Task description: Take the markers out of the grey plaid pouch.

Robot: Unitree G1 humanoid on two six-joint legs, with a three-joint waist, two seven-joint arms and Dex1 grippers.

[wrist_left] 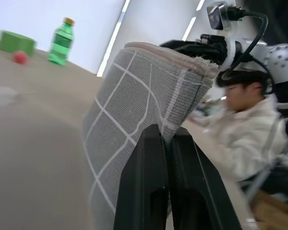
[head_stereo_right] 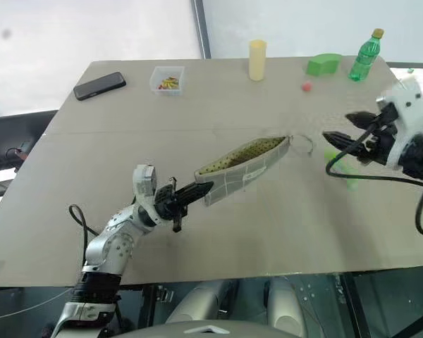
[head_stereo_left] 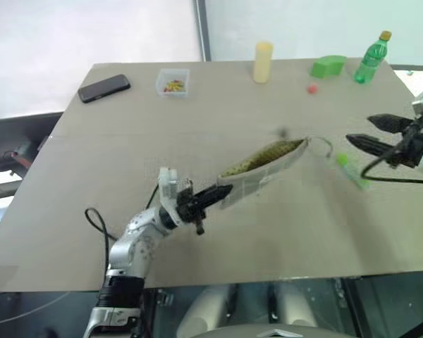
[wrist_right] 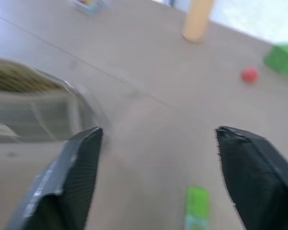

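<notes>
Here the worktop (head_stereo_left: 218,127) carries everything, and the grey plaid pouch (head_stereo_right: 243,163) hangs raised above its middle, pinched at one corner by the left gripper (head_stereo_right: 196,189), whose fingers are fully closed on the fabric. The pouch sags along its length with its mouth gaping upward, yellowish lining showing; it looks soft and light, so a hold on the hem near the mouth should keep it open better than a hold on the flat side. The right gripper (head_stereo_right: 345,137) hovers beyond the pouch's far end with its fingers spread and nothing between them. Below it the pale green marker (head_stereo_left: 351,169) lies blurred on the worktop, already out of the pouch. It is slim, smooth and likely to roll, best taken across the barrel. The dark marker with the red cap cannot be made out; it may be inside.

Along the far edge stand a green bottle (head_stereo_left: 372,58), a green block (head_stereo_left: 328,66), a yellow cylinder (head_stereo_left: 263,62), a small clear box (head_stereo_left: 173,82), a black phone (head_stereo_left: 103,88) and a small red ball (head_stereo_left: 311,89), all well apart from the pouch and blocking nothing.
</notes>
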